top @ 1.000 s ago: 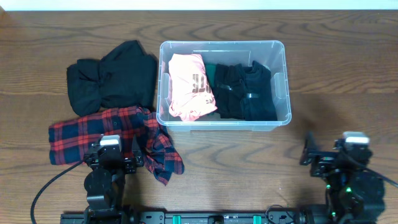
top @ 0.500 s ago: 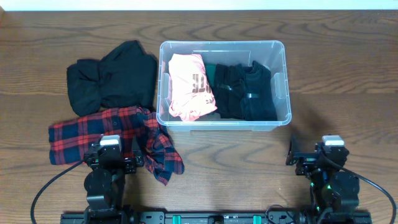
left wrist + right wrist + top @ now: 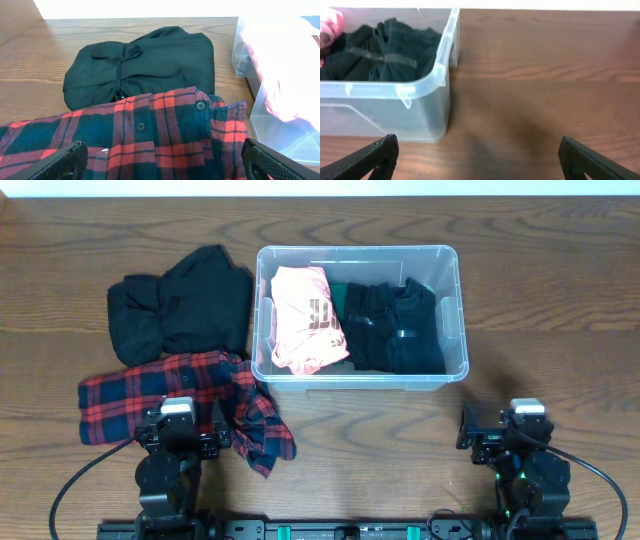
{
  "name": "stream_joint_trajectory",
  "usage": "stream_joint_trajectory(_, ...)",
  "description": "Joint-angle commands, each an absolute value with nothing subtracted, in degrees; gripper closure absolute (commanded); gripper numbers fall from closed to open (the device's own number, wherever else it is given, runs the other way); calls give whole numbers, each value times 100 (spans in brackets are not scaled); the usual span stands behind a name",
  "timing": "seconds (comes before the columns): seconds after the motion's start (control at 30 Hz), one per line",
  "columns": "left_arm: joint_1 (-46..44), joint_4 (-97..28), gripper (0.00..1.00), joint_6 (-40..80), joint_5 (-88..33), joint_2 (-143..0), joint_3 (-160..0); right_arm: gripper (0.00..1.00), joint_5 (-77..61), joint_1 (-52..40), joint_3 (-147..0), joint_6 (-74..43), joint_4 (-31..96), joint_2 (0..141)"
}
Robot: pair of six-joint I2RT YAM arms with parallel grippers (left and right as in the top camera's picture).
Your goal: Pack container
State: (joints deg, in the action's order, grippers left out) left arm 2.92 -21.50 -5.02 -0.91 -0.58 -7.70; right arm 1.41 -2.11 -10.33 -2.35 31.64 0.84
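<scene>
The container (image 3: 357, 249) sits mid-worktop (image 3: 560, 300), nearer the far edge, holding a pink shirt (image 3: 305, 320) and folded black clothes (image 3: 395, 330). Toward the left edge lie a black garment (image 3: 180, 305) and a red plaid shirt (image 3: 150, 390). The left pincer (image 3: 165, 162), released wide, hangs over the plaid shirt by the near edge. The right pincer (image 3: 480, 155), also released, sits toward the near right corner, apart from the container.

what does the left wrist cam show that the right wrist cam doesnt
Only the left wrist view shows the black garment and the red plaid shirt lying outside the container. Only the right wrist view shows the dark clothes packed inside it. Both show the container's clear wall and some of the pink shirt in it.
</scene>
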Motion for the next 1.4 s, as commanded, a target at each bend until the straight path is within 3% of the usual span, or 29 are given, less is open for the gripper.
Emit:
stream_joint_trajectory(0.0, 320, -2152, 2, -598, -47, -19, -644, 1, 102, -174, -989, -272, 3312, 32)
stream_joint_trajectory(0.43, 320, -2130, 2, -521, -154, -19, -644, 1, 102, -174, -989, -272, 4040, 32)
stream_joint_trajectory(0.63, 320, -2141, 2, 325, -1490, -75, -644, 1, 102, -174, -991, -272, 4040, 32)
stream_joint_trajectory(0.73, 320, -2519, 2, 899, -1575, -222, -840, 1, 102, -174, -989, -272, 4040, 32)
stream_joint_trajectory(1.03, 320, -4292, 2, 1190, -1304, -3094, -3684, 1, 104, -174, -989, -272, 4040, 32)
stream_joint_trajectory(1.2, 364, -5124, 2, 770, -996, -4694, -5568, 1, 102, -174, -989, -272, 4040, 32)
stream_joint_trajectory(1.37, 1439, -5793, 2, 1415, -768, -5623, -6425, 1, 102, -174, -991, -272, 4040, 32)
